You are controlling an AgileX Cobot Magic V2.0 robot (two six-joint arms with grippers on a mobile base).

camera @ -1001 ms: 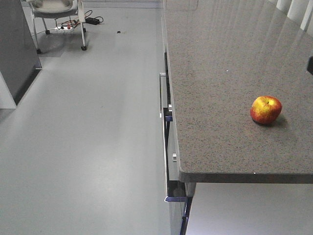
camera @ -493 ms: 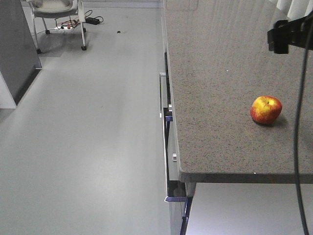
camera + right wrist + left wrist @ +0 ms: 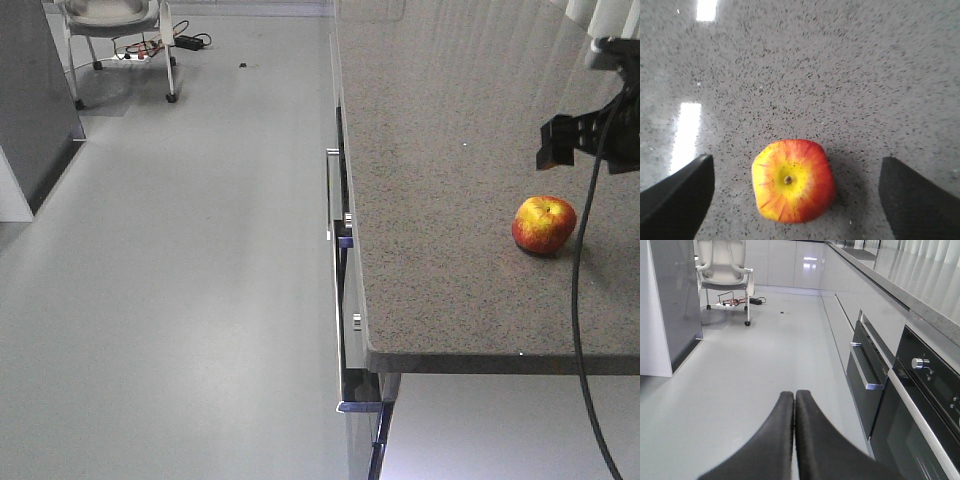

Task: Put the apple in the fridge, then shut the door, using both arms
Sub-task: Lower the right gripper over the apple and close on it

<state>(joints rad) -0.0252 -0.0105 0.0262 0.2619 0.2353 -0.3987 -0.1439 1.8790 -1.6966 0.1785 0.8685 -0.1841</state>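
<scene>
The apple (image 3: 544,224), red with yellow patches, sits on the grey speckled counter (image 3: 450,150) near its right side. My right gripper (image 3: 590,140) hovers just above and behind it. In the right wrist view the apple (image 3: 793,180) lies stem up between the two black fingers (image 3: 675,197), which stand wide apart and do not touch it. My left gripper (image 3: 794,396) is shut and empty, low over the floor. The dark grey fridge (image 3: 35,100) stands at the far left, and also shows in the left wrist view (image 3: 675,295). Its inside and door lining are out of view.
Drawers with metal handles (image 3: 335,200) run along the counter's front. A built-in oven (image 3: 930,390) sits under the counter. A white office chair (image 3: 115,20) and a power strip with cables (image 3: 185,42) stand at the far end of the grey floor.
My right arm has come in from the upper right and dropped lower, over the apple. The apple has not moved.
</scene>
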